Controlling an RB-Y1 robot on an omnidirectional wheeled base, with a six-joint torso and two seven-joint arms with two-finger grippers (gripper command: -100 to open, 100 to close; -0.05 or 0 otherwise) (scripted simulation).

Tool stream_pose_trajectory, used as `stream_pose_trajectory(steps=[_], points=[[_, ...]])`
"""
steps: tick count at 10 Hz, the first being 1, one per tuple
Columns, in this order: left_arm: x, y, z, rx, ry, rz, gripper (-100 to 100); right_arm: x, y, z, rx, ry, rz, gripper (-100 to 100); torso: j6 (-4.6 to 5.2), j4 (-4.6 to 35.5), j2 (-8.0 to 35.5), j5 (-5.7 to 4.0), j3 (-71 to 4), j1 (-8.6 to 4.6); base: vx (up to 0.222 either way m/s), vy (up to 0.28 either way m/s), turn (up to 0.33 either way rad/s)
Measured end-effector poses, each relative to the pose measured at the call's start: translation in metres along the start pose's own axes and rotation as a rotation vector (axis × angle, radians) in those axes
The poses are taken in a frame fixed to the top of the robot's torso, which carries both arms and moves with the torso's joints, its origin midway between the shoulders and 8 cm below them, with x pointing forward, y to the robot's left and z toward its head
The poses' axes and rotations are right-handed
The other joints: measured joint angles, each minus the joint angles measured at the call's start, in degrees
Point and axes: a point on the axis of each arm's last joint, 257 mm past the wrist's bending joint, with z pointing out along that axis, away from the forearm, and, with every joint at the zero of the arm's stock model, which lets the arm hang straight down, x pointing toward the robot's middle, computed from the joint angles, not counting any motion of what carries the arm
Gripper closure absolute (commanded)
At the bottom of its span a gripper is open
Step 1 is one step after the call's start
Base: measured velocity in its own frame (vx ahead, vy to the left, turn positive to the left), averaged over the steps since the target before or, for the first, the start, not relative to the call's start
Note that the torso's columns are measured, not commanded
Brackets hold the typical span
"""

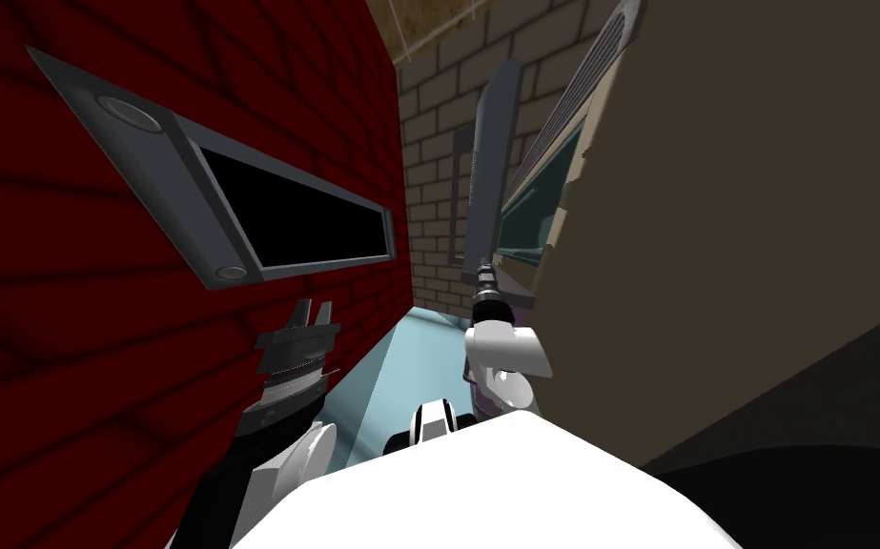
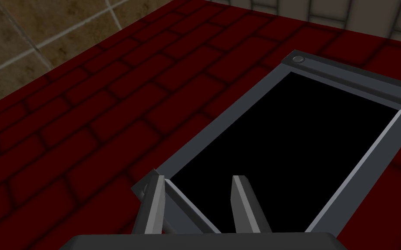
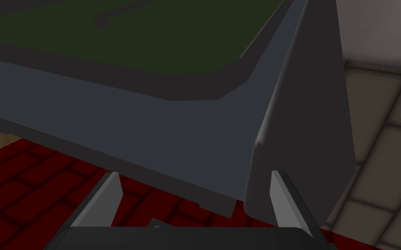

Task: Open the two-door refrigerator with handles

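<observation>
Dark grey door [image 1: 490,172] of the tan refrigerator [image 1: 714,191] standing edge-on ahead, swung clear of the body. Right pincer [image 3: 195,173] open just short of the door's corner, gripping nothing. Left pincer [image 1: 312,307] open too, facing a black window [image 1: 285,214] in the red brick wall [image 1: 94,334].

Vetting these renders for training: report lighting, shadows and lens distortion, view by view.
Head view: the wide lens rolls and splays the red brick wall and grey door; shadow darkens the tan surface's lower part. Left wrist view: dim even light, no glare, the grey frame holding a flat black area. Right wrist view: the door is dull and dark, the fingers of the right gripper brighter.
</observation>
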Motion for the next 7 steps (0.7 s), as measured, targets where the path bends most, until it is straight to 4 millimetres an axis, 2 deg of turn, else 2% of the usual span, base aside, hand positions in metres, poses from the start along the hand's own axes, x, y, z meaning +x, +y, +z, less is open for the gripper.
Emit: stream_pose_trajectory(steps=[2, 4, 7], points=[[0.0, 0.0, 0.0, 0.0, 0.0, 0.0, 0, 0.004, -0.007, -0.006, -0.014, -0.004, 0.092, -100, 0.12, 0.2, 0.4, -0.03, 0.2, -0.21, -0.019, 0.006, 0.02], [0.0, 0.0, 0.0, 0.0, 0.0, 0.0, 0, -0.001, -0.014, -0.008, -0.007, -0.021, 0.104, -100, -0.03, 0.1, 0.7, 0.05, 0.6, 0.49, -0.004, 0.046, 0.007], [0.0, 0.0, 0.0, 0.0, 0.0, 0.0, 0, -0.008, -0.02, -0.009, -0.021, -0.037, 0.085, -100, 0.04, 0.4, 0.9, 0.21, 0.6, 0.52, 0.051, 0.045, 0.002]])
